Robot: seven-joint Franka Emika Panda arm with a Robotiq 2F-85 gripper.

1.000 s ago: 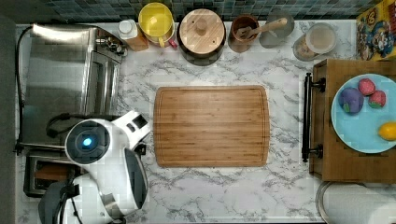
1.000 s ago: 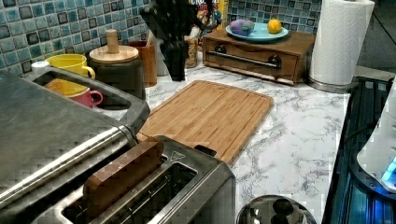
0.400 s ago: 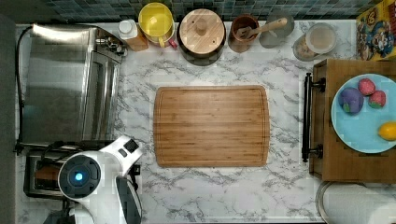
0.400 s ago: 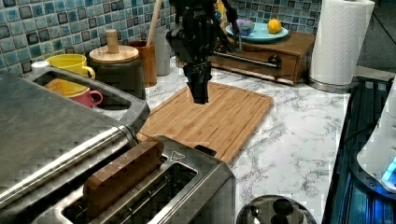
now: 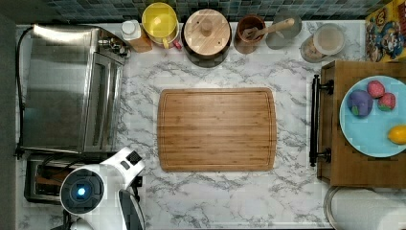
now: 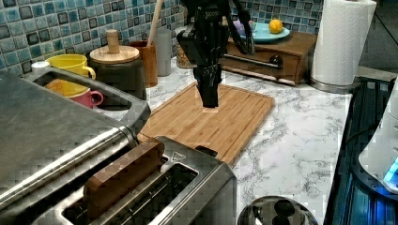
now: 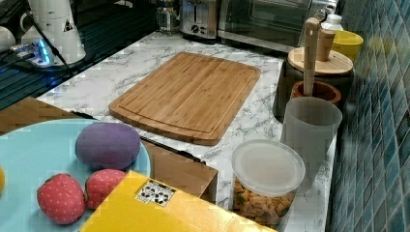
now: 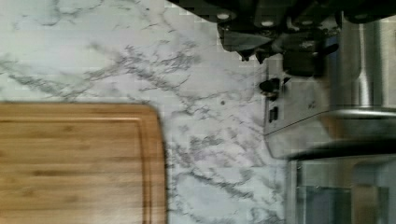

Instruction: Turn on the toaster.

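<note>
The toaster [image 6: 187,185] is a small brushed-steel box in the left view's foreground, with a brown slice [image 6: 124,176] standing in one slot. In the top view my white arm [image 5: 95,191] covers part of the toaster [image 5: 40,179]. My black gripper [image 6: 210,101] hangs fingers-down in the left view, beyond the toaster's end, in front of the cutting board. The wrist view shows the gripper [image 8: 251,56] shut and empty, close beside the toaster's end face [image 8: 303,105], near its black lever [image 8: 299,63] and small black knob [image 8: 270,86].
A large steel toaster oven [image 5: 72,88] stands right beside the toaster. A bamboo cutting board [image 5: 216,129] lies mid-counter. Mugs, a lidded pot [image 5: 207,33] and jars line the back wall. A wooden stand carries a blue plate [image 5: 371,117] of toy fruit.
The arm has travelled from beside the toaster oven down the top view to the toaster's end. In the left view the gripper has come lower and nearer the toaster.
</note>
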